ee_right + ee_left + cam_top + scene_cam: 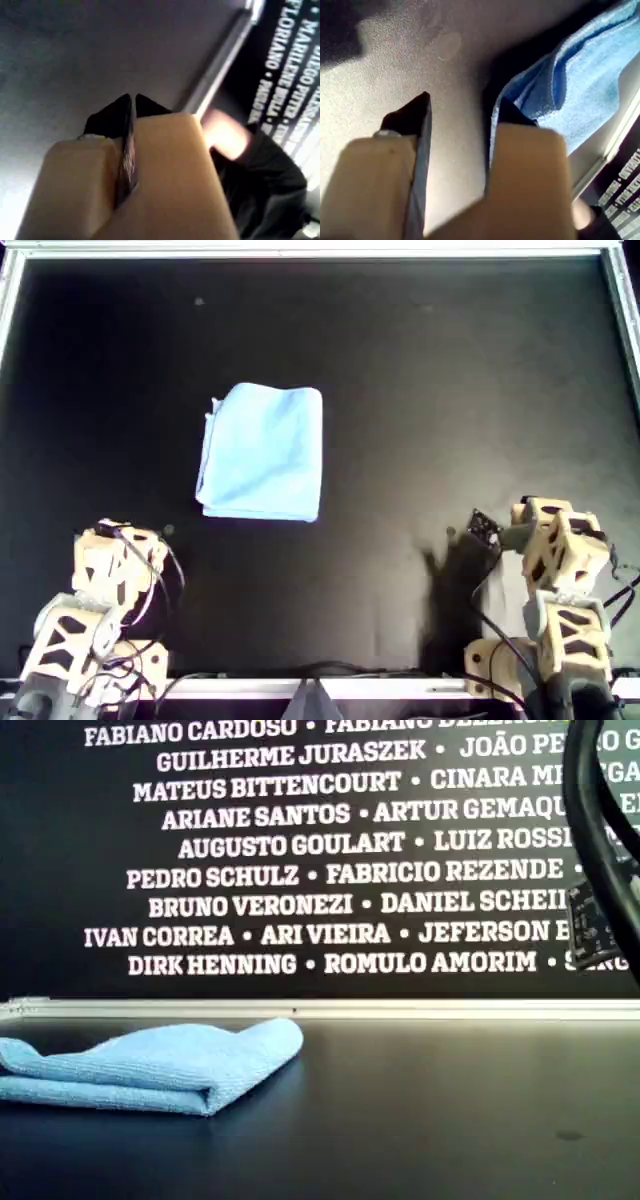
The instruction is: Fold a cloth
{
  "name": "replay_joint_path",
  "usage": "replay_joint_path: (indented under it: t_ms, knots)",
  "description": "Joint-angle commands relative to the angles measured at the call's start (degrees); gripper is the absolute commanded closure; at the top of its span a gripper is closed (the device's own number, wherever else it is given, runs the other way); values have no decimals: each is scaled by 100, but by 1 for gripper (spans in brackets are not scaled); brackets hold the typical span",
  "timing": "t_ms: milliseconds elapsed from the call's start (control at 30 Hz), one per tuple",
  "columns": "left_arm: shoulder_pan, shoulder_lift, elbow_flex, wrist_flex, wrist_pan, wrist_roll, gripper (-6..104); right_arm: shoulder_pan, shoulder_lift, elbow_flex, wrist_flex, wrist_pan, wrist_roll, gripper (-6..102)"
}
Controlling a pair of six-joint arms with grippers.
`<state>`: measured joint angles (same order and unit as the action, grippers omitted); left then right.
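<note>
The cloth (262,452) lies folded into a compact rectangle on the black desk (450,390), left of the middle in the overhead view and well in from every edge. Layers are stacked; the exterior view shows the rounded fold and the stacked edges of the cloth (150,1067) resting flat, with the desk's silver far rim (400,1009) behind it and a black wall of white printed names (300,850) beyond that.

My first gripper (462,112) is apart — there's a clear gap between its dark fingertips (415,117), nothing pinched. Bare desk shows in that gap, and the cloth (580,90) sits just past one tip, close beside it; touching or not, I can't tell.

My second gripper (133,107) is together, the two dark tips pressed edge to edge with nothing between them. It hangs over bare desk, with the silver rim (220,70) nearby.

In the overhead view one arm (110,580) sits at the near left corner of the desk and another arm (555,560) at the near right corner, both clear of the cloth.
</note>
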<state>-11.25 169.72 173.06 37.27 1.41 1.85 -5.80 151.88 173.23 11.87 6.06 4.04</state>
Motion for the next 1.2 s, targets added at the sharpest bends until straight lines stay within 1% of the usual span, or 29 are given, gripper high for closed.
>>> replay_joint_path:
  t_ms: [0,67,100,133,167,200,233,267,300,333,367,400,433,467,500,533,600,667,800,867,967,1067,1167]
  knots:
    - [149,0,-62,9,-18,9,51,-35,-79,79,9,53,35,93]
    - [149,0,-62,9,-18,-18,51,-18,-246,79,9,-26,35,93]
    - [149,0,-62,9,-18,-18,51,18,-334,79,9,9,35,94]
    - [149,0,-62,9,-18,-18,51,35,-387,79,9,9,-9,93]
    - [149,0,-62,9,-18,-18,51,35,-387,79,9,9,-9,94]
    - [149,0,-62,9,-18,-18,51,35,-387,79,9,26,35,94]
    - [149,0,-62,9,-18,-18,51,-70,-352,79,9,0,-9,94]
    - [149,0,-62,9,-18,-18,51,-105,-343,79,9,70,35,94]
    - [149,0,-62,9,26,-18,51,-79,-316,79,9,-26,26,94]
    - [167,0,-62,9,44,-26,51,0,-281,79,9,53,26,94]
    - [193,62,-62,9,9,-26,51,9,-264,79,9,-26,9,94]
    - [229,123,-62,9,-9,-26,51,18,-229,79,9,-26,26,94]
    - [237,149,-62,9,0,-18,51,18,-141,79,9,53,44,94]
    - [237,167,-62,9,9,-26,51,18,9,79,9,62,44,94]
    - [237,211,-62,9,-9,-26,51,26,211,79,9,-18,26,94]
    - [237,272,-62,9,-9,-26,51,26,457,79,9,-26,26,94]
    - [237,422,-62,9,-9,-26,51,26,1072,79,9,53,35,94]
    - [237,571,-62,9,-9,-26,51,18,1705,79,9,-18,35,94]
    - [229,703,-62,9,-9,-26,51,26,2514,79,9,0,26,94]
    - [211,712,-62,9,-9,-26,51,35,2681,79,9,-18,35,94]
    - [202,712,-62,9,-9,-26,51,176,2698,79,9,53,35,94]
    - [237,712,-62,9,-9,-26,51,272,2689,79,9,-26,35,94]
    - [237,642,-62,9,-9,-26,51,272,2672,79,9,53,26,94]
